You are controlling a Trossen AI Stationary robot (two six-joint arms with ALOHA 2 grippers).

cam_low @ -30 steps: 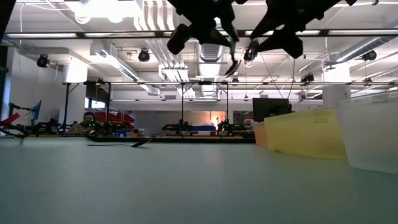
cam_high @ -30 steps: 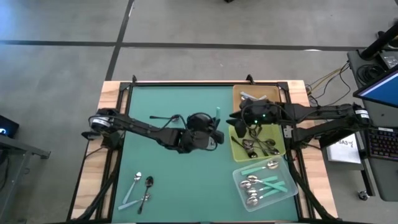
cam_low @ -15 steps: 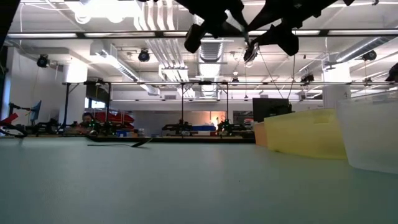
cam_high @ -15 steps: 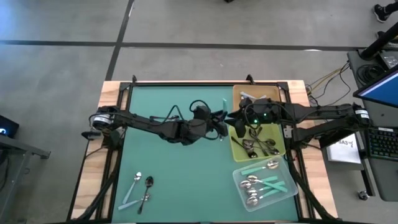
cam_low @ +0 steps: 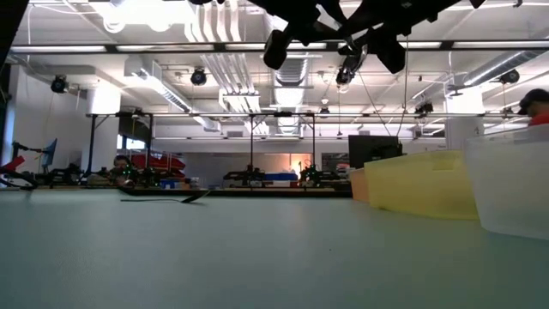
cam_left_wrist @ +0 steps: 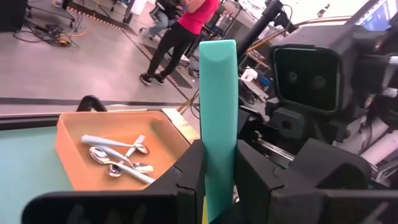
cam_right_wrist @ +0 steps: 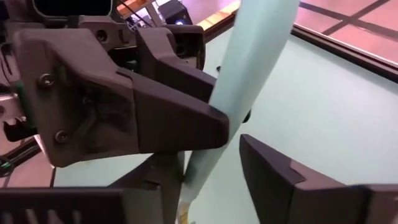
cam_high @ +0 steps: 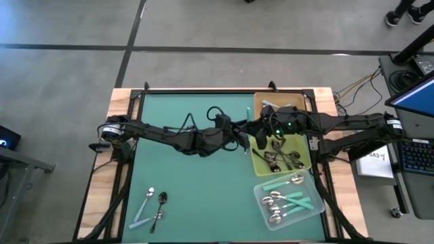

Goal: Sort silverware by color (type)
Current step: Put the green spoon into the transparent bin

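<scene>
The green table [cam_high: 196, 196] is seen filling the centre of the high view, with both dark arms met above its upper right part. A yellow tray [cam_high: 258, 163] is placed at the right edge of the mat, and dark spoons [cam_high: 281, 159] are seen in it; just below it, toward the lower right of the frame, a clear tray [cam_high: 261, 200] is filled with teal-handled spoons [cam_high: 291, 200]. Three more loose spoons [cam_high: 152, 207] are left at the lower left of the mat. The left gripper [cam_left_wrist: 219, 180] is clamped on a teal-handled spoon [cam_left_wrist: 218, 118], whose handle is held upright between the fingers. The right gripper [cam_right_wrist: 208, 180] is set around the same handle with its jaws partly apart; a gap is seen on one side, so contact cannot be told for certain.
</scene>
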